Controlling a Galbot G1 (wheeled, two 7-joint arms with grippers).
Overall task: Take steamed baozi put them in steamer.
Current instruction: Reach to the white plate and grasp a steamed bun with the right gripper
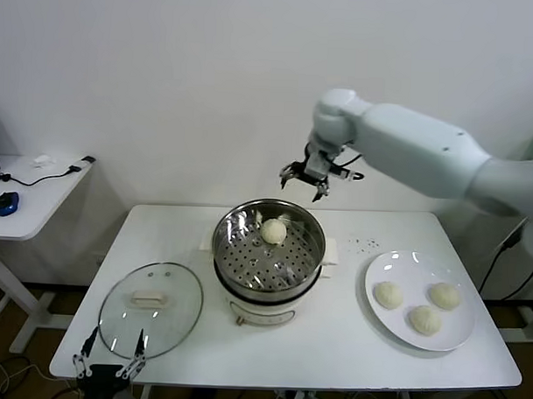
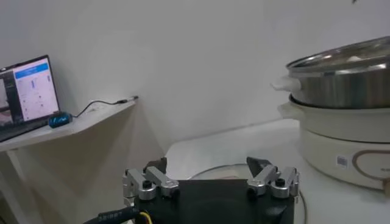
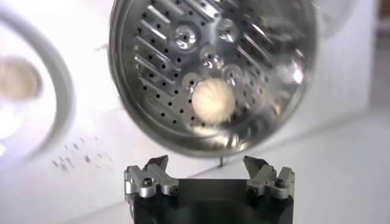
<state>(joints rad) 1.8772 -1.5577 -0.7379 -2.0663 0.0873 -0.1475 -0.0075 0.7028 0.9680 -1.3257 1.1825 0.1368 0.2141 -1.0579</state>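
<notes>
Head view shows the steamer (image 1: 268,249) standing at the middle of the white table (image 1: 332,342), its shiny perforated basket seated on a white pot body. One steamed baozi (image 1: 274,231) lies inside the basket, toward the far side of the perforated floor. The right gripper (image 1: 317,183) hangs in the air above and just behind the steamer's far rim, its fingers spread wide and holding nothing. In the right wrist view the same gripper (image 3: 207,165) looks straight down into the basket, where the bun (image 3: 212,100) sits on the holed steel bottom, well clear of the open fingertips. Three more baozi rest on the white plate (image 1: 380,324) on the robot's right side of the table: one (image 1: 387,295) nearest the steamer, one (image 1: 444,295) farther right, and one (image 1: 425,321) closest to the front edge; the three lie near each other but apart. The glass lid (image 1: 151,307) with its white handle lies flat on the table on the robot's left, beside the steamer. The left gripper (image 1: 112,353) waits low at the table's front edge, just at the lid's near rim, with its jaws wide and empty; the left wrist view shows its fingers (image 2: 152,182) parted, the steamer (image 2: 341,115) off to one side. A side desk (image 1: 30,187) carries a blue mouse (image 1: 5,203).
</notes>
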